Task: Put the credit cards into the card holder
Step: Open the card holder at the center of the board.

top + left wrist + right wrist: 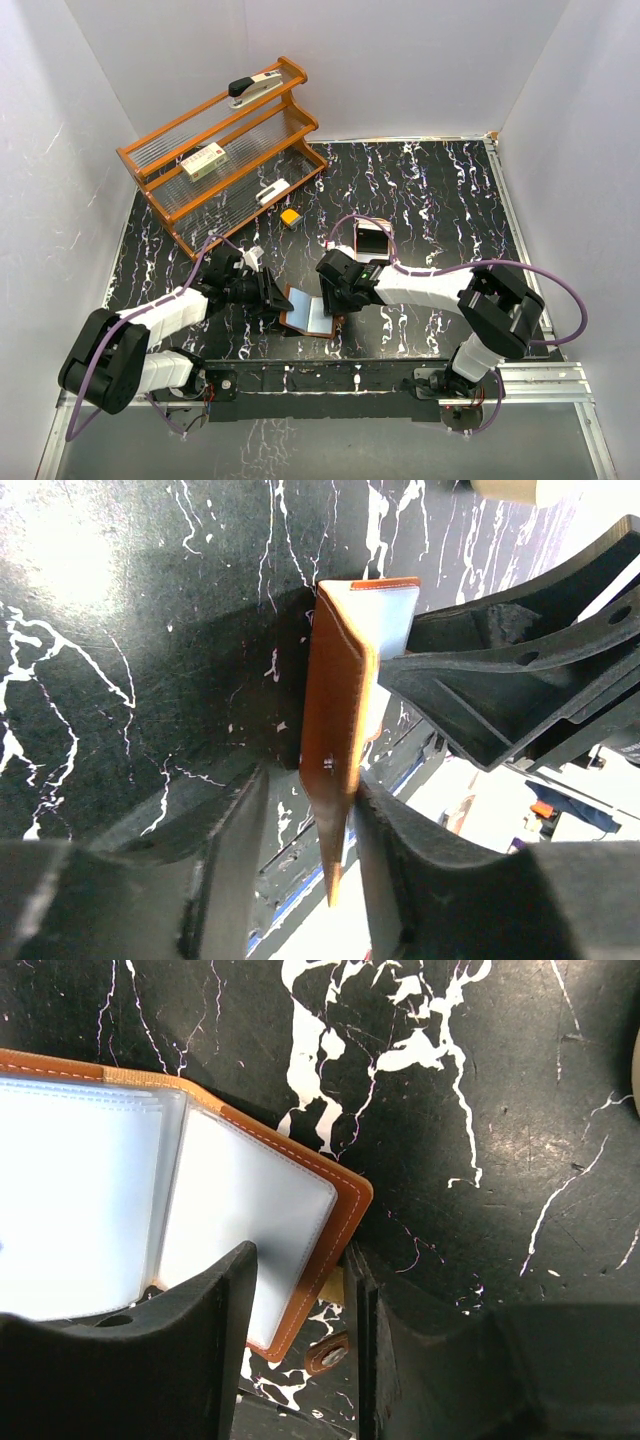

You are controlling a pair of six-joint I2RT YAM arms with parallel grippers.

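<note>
The reddish-brown card holder (310, 312) lies open near the front of the table, its pale clear sleeves (90, 1190) showing. I cannot tell whether cards are in them. My left gripper (276, 300) is closing on its raised left cover (335, 710), seen edge-on between the fingers (390, 860). My right gripper (333, 297) is partly closed, its fingers (210, 1340) astride the right corner of the cover (345, 1195), with the snap tab (328, 1353) below. What look like pale credit cards (374, 243) sit in a small dark box behind the right gripper.
An orange wooden rack (225, 150) stands at the back left with a stapler (255, 88), a small box (203, 160) and a white item (272, 190). A yellow-orange block (291, 216) lies in front of it. White walls enclose the table.
</note>
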